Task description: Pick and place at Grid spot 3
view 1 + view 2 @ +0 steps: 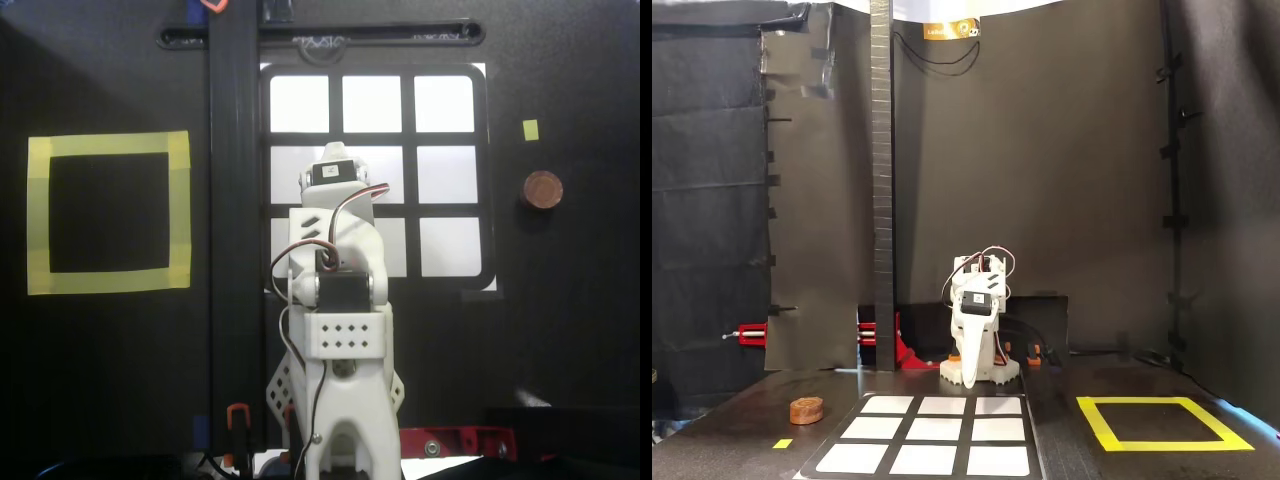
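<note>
The brown disc [543,189] lies on the black table to the right of the black-framed grid in the overhead view, and at the left in the fixed view [807,409]. Grid spot 3 [444,104], the top-right white cell, holds nothing; in the fixed view it is the near-left cell [853,458]. The white arm [338,250] is folded over the grid's lower-left and middle cells. My gripper [967,372] is tilted well away from straight down at the grid's edge near the base. Its jaws look closed and hold nothing, and it is far from the disc.
A large yellow-taped square [108,213] lies left of the grid in the overhead view, and on the right in the fixed view [1162,423]. A small yellow tape mark [530,129] sits above the disc. A black upright post [880,180] stands beside the arm's base. Black curtains enclose the table.
</note>
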